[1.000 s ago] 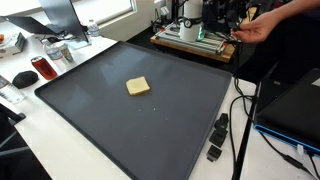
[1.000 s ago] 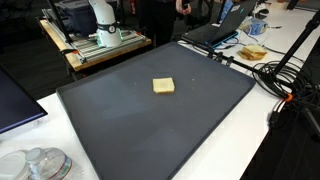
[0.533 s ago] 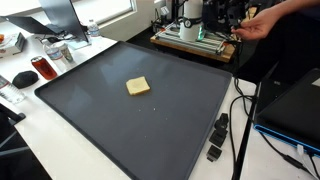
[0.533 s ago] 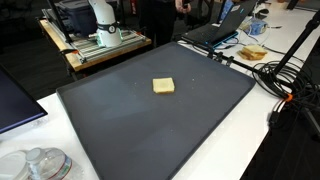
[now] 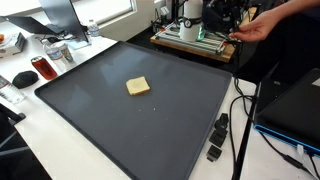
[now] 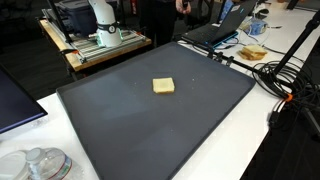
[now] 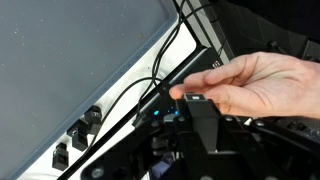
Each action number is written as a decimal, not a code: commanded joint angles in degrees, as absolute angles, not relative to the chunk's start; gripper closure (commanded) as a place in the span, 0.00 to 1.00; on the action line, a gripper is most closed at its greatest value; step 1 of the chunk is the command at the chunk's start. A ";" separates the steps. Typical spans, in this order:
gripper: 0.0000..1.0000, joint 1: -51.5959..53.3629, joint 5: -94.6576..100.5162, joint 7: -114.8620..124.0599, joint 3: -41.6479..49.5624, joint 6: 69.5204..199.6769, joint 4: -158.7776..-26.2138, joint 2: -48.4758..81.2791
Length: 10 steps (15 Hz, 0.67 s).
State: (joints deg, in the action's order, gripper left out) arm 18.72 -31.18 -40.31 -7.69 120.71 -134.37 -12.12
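In the wrist view my gripper (image 7: 196, 99) shows as one dark mass, its black fingers (image 7: 200, 120) a little apart, closed on something. A person's hand (image 7: 250, 85) rests its fingertips right at the gripper's tip; I cannot tell what is pinched there. In an exterior view that hand (image 5: 250, 28) reaches toward the dark arm near the robot's base (image 5: 190, 15) at the back. A small yellow square slice of bread (image 5: 138, 87) (image 6: 163, 86) lies alone on the big dark mat (image 5: 150, 125) (image 6: 120, 120), far from the gripper.
Cables (image 7: 150, 75) and black plugs (image 7: 80, 135) run beside the mat's edge (image 7: 70, 50). Small black plugs, a laptop (image 5: 295, 105), a red can (image 5: 42, 68) and a mouse (image 5: 24, 77) ring the mat. Cables (image 6: 290, 80) and plastic bottles (image 6: 40, 163) sit nearby.
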 commanded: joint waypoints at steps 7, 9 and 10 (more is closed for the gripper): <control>0.92 15.52 -29.70 -34.84 -7.29 120.04 -133.28 -11.70; 0.92 13.39 -25.61 -27.81 -7.44 120.96 -133.81 -12.48; 0.92 12.47 -23.56 -25.14 -7.27 121.16 -133.95 -12.70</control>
State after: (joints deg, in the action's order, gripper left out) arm 14.85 -28.46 -32.86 -7.42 121.00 -134.35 -12.14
